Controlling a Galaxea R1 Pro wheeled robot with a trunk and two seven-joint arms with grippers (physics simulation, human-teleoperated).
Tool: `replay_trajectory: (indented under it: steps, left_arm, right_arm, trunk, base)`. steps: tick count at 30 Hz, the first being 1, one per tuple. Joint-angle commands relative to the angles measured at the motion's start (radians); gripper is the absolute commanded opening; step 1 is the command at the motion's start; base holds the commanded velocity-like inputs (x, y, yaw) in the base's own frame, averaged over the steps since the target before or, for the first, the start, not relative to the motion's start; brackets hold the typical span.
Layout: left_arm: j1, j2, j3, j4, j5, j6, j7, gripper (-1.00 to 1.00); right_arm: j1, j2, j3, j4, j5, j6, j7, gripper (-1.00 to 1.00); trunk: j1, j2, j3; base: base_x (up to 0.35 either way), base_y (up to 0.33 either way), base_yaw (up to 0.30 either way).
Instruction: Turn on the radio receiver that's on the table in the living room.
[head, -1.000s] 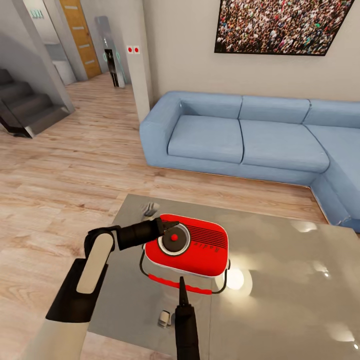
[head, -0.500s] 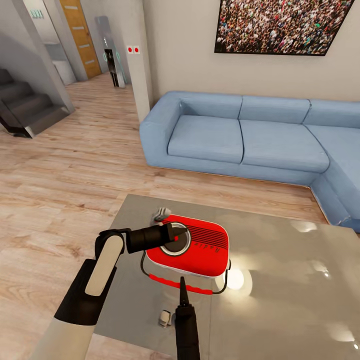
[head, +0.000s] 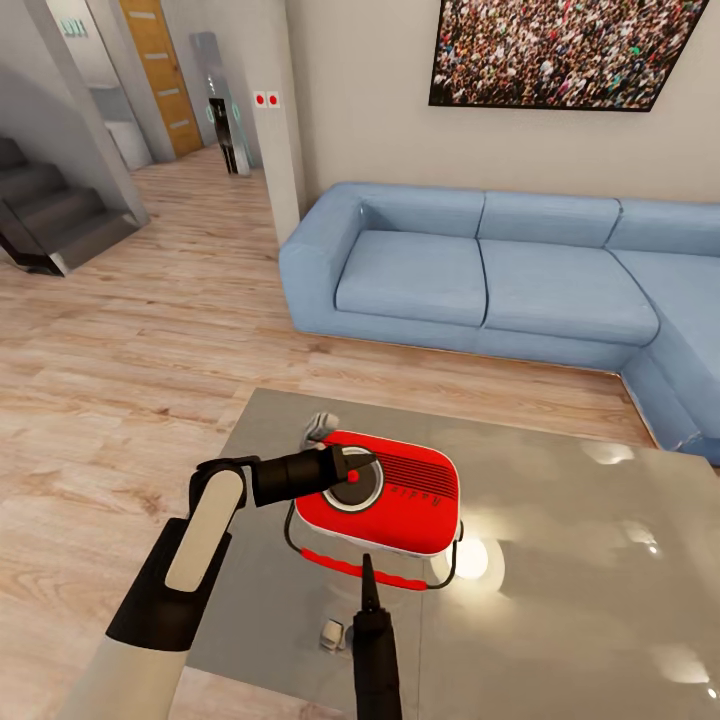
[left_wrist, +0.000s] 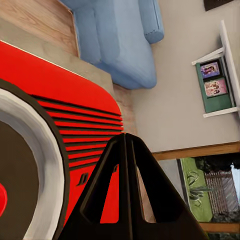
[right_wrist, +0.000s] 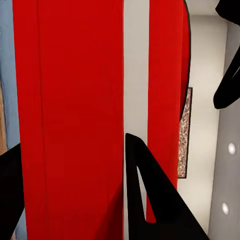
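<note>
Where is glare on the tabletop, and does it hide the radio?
Head view: bright reflections on the glossy table, the strongest just beside the radio receiver, whose face stays clear. Left wrist view: the shut left end effector blocks part of the grille.

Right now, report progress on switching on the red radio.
Done: robot stands at the glossy grey table. In hand: left gripper, fingers together, sits over the round dial of the flat red white-rimmed radio receiver; contact unclear. Right gripper hovers near its handle. Left: confirming it is on.
</note>
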Motion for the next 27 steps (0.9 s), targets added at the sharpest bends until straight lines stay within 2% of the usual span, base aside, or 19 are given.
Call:
replay_trajectory:
  steps: [1,9,13,15,20,27]
  left_arm:
    - [0.000,0.000,-0.001,0.000,0.000,0.000,0.000,-1.00]
    - [0.000,0.006,-0.001,0.005,0.000,0.000,0.001,-1.00]
    - [-0.001,0.029,0.000,0.005,0.000,0.000,0.001,-1.00]
    - [0.000,0.050,-0.001,0.005,0.001,0.000,0.002,-1.00]
    - [0.000,0.070,-0.001,0.008,0.000,0.000,0.002,-1.00]
    - [0.000,0.067,-0.003,0.045,0.000,0.000,0.003,-1.00]
  right_arm:
    - [0.000,0.000,0.001,-0.001,0.006,0.006,-0.001,-1.00]
    - [0.000,-0.001,0.001,0.001,0.008,0.006,0.000,-1.00]
    - [0.000,-0.001,0.001,0.001,0.006,0.006,0.001,-1.00]
    - [0.000,-0.001,0.001,0.002,0.007,0.006,0.001,-1.00]
    - [0.000,-0.001,0.001,0.002,0.007,0.006,0.001,-1.00]
    - [0.000,0.000,0.001,0.002,0.007,0.006,0.001,-1.00]
  trunk:
    - [0.000,0.000,0.000]
    - [0.000,0.000,0.000]
    - [0.000,0.000,0.000]
    - [0.000,0.000,0.000]
    - [0.000,0.000,0.000]
    - [0.000,0.000,0.000]
  base:
    - [0.000,0.000,0.000]
    - [0.000,0.000,0.000]
    - [0.000,0.000,0.000]
    - [0.000,0.000,0.000]
    - [0.000,0.000,0.000]
    - [0.000,0.000,0.000]
